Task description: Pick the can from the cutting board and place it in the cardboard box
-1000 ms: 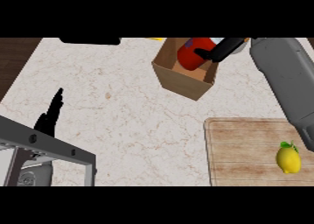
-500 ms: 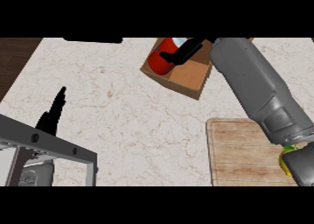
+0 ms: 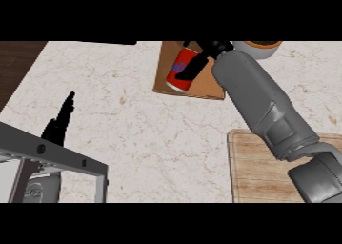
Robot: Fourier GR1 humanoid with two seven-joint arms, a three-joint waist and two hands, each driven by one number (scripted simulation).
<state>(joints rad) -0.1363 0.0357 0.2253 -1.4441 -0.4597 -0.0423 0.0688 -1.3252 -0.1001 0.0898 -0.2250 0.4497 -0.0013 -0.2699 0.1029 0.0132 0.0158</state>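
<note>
The right robot hand [image 3: 201, 56] curls round the red can [image 3: 180, 71], a light, stiff, probably slick cylinder best held at mid-body, inside the box [image 3: 201, 90] at the surface's far side

Grey segmented right forearm [image 3: 261, 102], black right robot hand [image 3: 201, 56], black left robot hand [image 3: 61, 121]

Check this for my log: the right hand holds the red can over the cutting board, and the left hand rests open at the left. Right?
Not quite. In the head view the right hand holds the red can in the cardboard box, not over the cutting board. The left hand does rest open at the left.
</note>
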